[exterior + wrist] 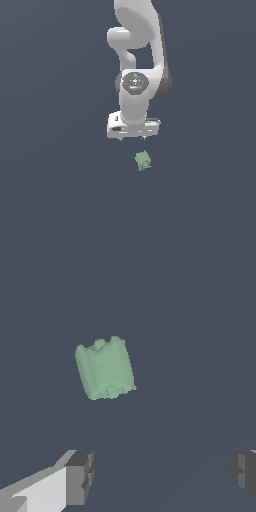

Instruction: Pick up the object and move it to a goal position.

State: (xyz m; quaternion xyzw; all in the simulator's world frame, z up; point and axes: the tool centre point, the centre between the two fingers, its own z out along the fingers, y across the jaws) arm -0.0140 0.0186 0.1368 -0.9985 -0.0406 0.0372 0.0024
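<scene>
Viewing exterior: white arm [137, 60] hangs straight down over plain dark grey ground [50, 200].
Room, exterior: bare ground on every side of the object [143, 160]; no edge of the surface shows.
Object place, exterior: just below the gripper [133, 137], slightly toward the exterior view's right, apart from it.
Object look, exterior: tiny, pale green, lumpy, tilted.
Fingers, exterior: too short and small to read.
Viewing wrist: two dark grey fingertips [80, 476] stand wide apart, released, nothing between them.
Object place, wrist: ahead of the fingertips, outside the gap, nearer the one with the white finger body; touching neither.
Object look, wrist: blocky, ridged along its length, small bumps on both short ends, sitting askew.
Only in wrist: finger spread, surface ridges.
Only in exterior: arm posture, gripper body above the object.
</scene>
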